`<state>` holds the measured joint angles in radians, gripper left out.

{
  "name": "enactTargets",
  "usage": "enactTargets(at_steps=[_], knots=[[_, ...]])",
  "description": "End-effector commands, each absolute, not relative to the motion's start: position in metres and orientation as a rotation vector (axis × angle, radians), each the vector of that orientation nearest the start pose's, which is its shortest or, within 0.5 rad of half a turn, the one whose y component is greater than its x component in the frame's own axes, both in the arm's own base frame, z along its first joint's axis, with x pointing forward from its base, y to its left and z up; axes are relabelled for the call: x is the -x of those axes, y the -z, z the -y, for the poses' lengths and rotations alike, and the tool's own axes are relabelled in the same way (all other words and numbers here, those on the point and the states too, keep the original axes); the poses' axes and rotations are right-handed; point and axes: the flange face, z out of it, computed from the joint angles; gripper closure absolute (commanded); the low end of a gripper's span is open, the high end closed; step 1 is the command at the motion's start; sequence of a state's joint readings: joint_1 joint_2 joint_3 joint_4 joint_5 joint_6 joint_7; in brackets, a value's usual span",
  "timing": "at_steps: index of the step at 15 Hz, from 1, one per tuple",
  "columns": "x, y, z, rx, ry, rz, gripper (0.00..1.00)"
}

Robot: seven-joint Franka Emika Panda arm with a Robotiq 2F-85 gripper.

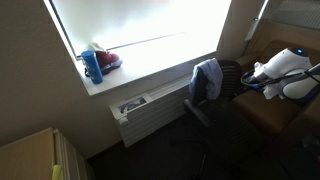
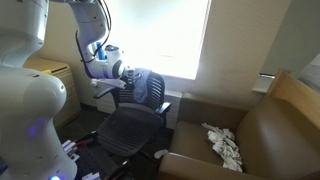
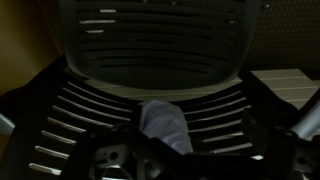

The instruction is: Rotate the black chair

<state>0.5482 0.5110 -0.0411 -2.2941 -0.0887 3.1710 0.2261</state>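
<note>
The black chair [image 2: 135, 120] stands by the window with a light blue-grey cloth [image 1: 208, 76] draped over its slatted backrest [image 1: 225, 80]. In an exterior view my gripper [image 2: 126, 77] is at the top edge of the backrest, on the side of the seat. The wrist view looks down on the backrest slats [image 3: 90, 105], with the cloth [image 3: 165, 125] hanging between my dark fingers [image 3: 185, 162]. The fingers look spread apart on either side of the cloth. The picture is too dark to show whether they touch the chair.
A brown upholstered armchair [image 2: 270, 135] with a crumpled white cloth [image 2: 225, 145] stands close beside the black chair. A blue bottle [image 1: 93, 66] stands on the window sill [image 1: 140, 80], with a radiator [image 1: 150, 108] beneath. A wooden cabinet [image 1: 30, 155] stands nearby.
</note>
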Motion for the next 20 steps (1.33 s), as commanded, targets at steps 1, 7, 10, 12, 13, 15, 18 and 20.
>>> enactTargets(at_steps=[1, 7, 10, 12, 13, 15, 18, 20], knots=[[-0.452, -0.154, -0.338, 2.825, 0.421, 0.758, 0.0], [-0.397, -0.157, -0.424, 2.676, 0.318, 0.981, 0.0], [-0.392, -0.158, -0.434, 2.663, 0.308, 0.994, 0.0], [-0.399, -0.157, -0.423, 2.689, 0.333, 0.914, 0.0], [-0.401, -0.153, -0.426, 2.677, 0.289, 0.814, 0.0], [-0.397, -0.151, -0.437, 2.664, 0.256, 0.727, 0.0], [-0.393, -0.142, -0.46, 2.655, 0.212, 0.659, 0.0], [-0.389, -0.132, -0.469, 2.697, 0.205, 0.746, 0.0]])
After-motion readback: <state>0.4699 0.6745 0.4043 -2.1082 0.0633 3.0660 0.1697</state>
